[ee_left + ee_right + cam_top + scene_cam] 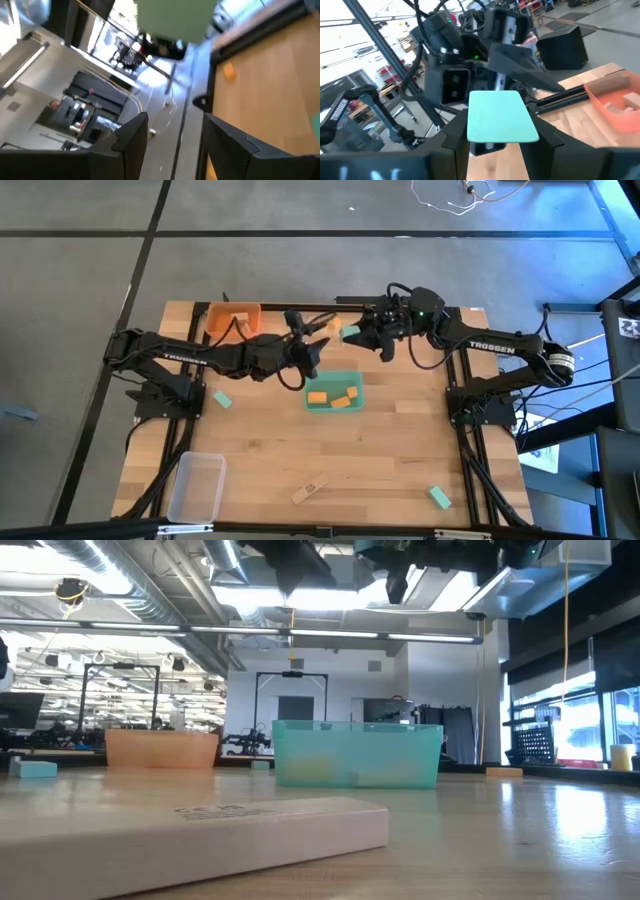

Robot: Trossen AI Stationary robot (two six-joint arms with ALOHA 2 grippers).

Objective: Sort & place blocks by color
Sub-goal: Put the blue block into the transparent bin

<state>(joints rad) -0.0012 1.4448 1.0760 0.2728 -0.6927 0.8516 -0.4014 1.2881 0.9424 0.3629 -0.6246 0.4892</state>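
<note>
Two dark arms meet above the far middle of a pale butcher-block table, a mint-green block [502, 116] passing between them. The right gripper [356, 333] is clamped on that flat, matte, square-edged block, its two fingers pressing the block's opposite sides; the left gripper [312, 340] faces it just beside, fingers apart and empty, the green block looming close ahead of its fingertips [131, 134]. The step in hand looks like a handover or a carry of a green block for sorting, and the next move likely calls for either the left fingers to close squarely on the block's free faces before the right lets go, or for the right arm to lower it into a tray. Just below the grippers sits the translucent green tray [355, 379], thin-walled plastic, which holds orange blocks [317, 397] rather than green ones. Beyond the left gripper stands the orange tray [214, 314], with a pale wooden block inside. Well apart from both grippers lie a clear tray [196, 485] at the near left corner, a long pale wood block [309, 490] with printed lettering, and two more mint blocks [222, 399] loose on the planks.
</note>
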